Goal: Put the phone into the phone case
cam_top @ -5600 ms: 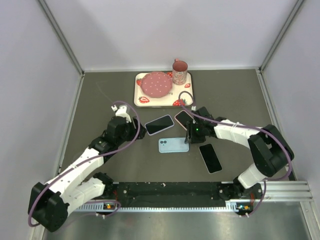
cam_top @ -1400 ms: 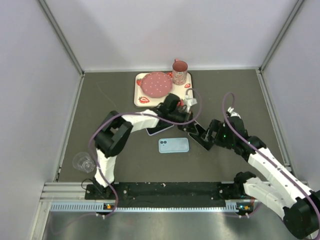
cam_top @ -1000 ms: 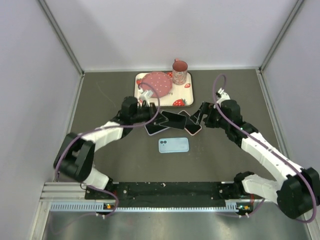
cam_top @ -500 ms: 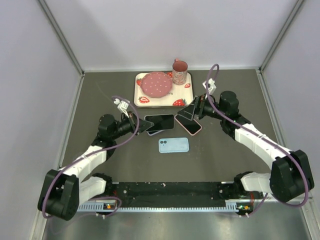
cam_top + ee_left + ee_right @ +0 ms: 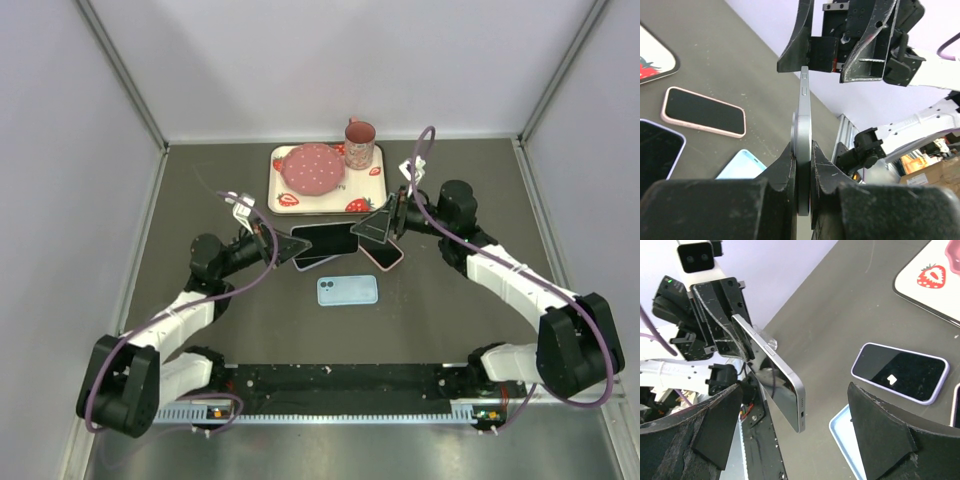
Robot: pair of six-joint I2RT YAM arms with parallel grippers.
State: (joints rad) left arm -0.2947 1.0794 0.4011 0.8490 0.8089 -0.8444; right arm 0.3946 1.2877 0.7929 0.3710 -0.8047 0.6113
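Top external view showed you the dark-screened slim phone (image 5: 325, 238) held flat in the air above the dark grey table (image 5: 200, 180), nowhere near seated in anything. Your left gripper (image 5: 290, 243) was clenched on its near end. In the left wrist view the two fingers pinched the silver-edged slab by its broad faces. Your right gripper (image 5: 385, 220) stood spread wide at the far end, one finger to each side of the phone and grasping nothing. Whether a finger already brushed the phone's end, you could not tell from these views.

The empty light blue phone case (image 5: 347, 290) lay flat on the table, nearer the arm bases than the raised phone and apart from it. A phone in a pink case (image 5: 385, 254) and a phone in a lavender case (image 5: 305, 263) lay just below the hand-off.

My judgement was that the risk sat in the transfer. The left hold covered only one end, so if your right fingers closed on a corner or off-centre, the phone would likely twist in the pinch. Had you let go on the left before the right had a firm hold, the phone could have dropped onto the two phones beneath. With the grippers this near, a small push forward might also have knocked them together.
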